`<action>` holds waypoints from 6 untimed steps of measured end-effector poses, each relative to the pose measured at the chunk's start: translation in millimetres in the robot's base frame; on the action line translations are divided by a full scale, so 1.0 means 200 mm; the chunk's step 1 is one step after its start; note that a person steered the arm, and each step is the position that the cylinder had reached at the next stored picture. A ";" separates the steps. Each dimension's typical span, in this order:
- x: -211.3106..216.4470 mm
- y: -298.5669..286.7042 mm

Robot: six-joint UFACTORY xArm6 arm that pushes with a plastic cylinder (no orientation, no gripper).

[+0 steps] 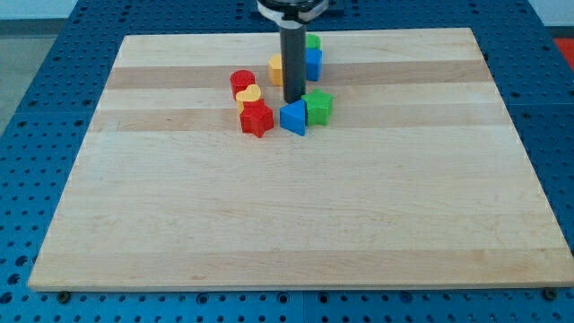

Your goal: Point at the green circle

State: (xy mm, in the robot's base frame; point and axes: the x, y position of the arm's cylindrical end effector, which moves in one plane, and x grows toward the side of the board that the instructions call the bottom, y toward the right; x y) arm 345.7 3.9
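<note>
Green star (256,119) and blue triangle (293,117) lie nearest, just right of and below my tip (293,100). End effector is a bare rod, holding nothing. Green circle (312,42) sits behind it, partly hidden; pointing likely requires moving toward the view's top.

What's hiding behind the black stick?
Behind my rod, whose tip touches down above the blue triangle, peek a blue block, a green block and an orange block. The rod covers part of each.

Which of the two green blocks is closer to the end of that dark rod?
The green star-shaped block, just right of my tip and beside the blue triangle. The other green block sits farther up, mostly hidden behind the rod.
</note>
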 end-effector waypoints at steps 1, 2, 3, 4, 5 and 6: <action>-0.06 0.20; -0.18 0.30; -0.31 0.29; -0.43 0.28; -0.51 0.30; -0.66 0.29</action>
